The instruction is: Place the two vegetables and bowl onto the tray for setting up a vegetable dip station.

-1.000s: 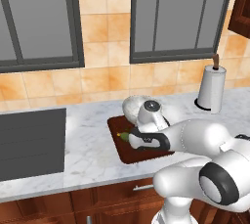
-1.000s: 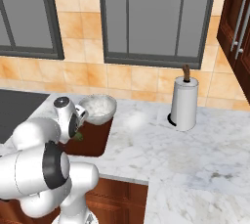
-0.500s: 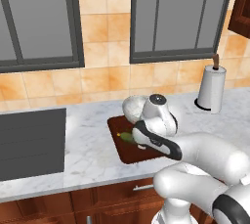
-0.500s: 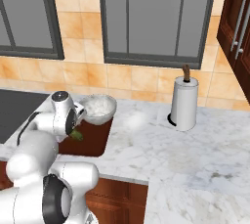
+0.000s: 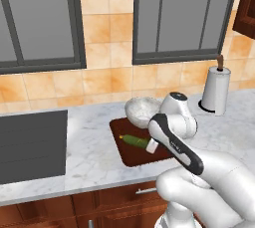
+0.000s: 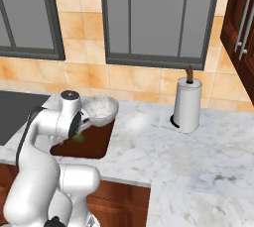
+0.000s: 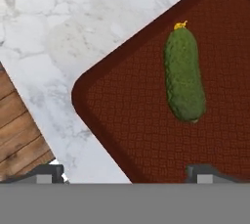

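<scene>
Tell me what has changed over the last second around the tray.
The white arm has swung upward and back toward the base, lifting the tool away from the small dark green cucumber. The cucumber now lies free on the flat reddish-brown tray, the fingertips apart and clear of it. The tray, the speckled white-grey stone-like bowl at its far edge and the white paper towel roll stayed put.

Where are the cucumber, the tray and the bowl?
cucumber [image 7: 184,77]: hand view, middle of its body.
tray [image 7: 127,135]: hand view, bare floor near its corner.
bowl [image 6: 101,110]: right base view, outer wall.
</scene>
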Available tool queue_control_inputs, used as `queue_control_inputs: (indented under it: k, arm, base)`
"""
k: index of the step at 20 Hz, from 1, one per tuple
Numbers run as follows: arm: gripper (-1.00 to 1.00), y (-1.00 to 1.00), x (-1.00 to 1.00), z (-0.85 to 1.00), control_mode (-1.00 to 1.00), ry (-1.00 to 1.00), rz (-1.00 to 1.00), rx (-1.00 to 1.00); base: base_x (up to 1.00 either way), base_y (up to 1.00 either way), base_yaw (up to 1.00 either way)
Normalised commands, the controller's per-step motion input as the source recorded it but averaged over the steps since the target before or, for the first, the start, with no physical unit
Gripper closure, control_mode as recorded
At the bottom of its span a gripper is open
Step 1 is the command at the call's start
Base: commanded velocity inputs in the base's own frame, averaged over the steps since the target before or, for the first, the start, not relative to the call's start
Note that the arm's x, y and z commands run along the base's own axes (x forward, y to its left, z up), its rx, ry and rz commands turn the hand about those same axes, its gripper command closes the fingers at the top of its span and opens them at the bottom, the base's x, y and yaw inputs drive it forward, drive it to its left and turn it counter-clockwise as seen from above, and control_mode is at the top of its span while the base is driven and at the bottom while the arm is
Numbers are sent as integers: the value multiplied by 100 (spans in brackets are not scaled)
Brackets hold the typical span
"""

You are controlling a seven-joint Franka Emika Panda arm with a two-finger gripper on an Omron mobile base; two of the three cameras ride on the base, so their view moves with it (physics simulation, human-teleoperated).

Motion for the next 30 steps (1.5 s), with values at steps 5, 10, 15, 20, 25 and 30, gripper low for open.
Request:
queue_control_inputs:
  k: [5,10,15,20,25,30]
  arm:
    - [-100,-35,-45,-5,-100,0,-22,0]
    - [-100,-6,-29,13,-100,1,-28,0]
    - [-100,-4,-35,39,-100,10,-31,3]
    - [-100,-26,-58,29,-100,8,-23,3]
    - [-100,-26,-42,15,-100,0,-11,0]
    - [-100,-6,-30,31,-100,0,-3,0]
  base:
    - [0,0,0]
    - [0,0,0]
    - [0,0,0]
    - [0,0,0]
    - [0,0,0]
    - [0,0,0]
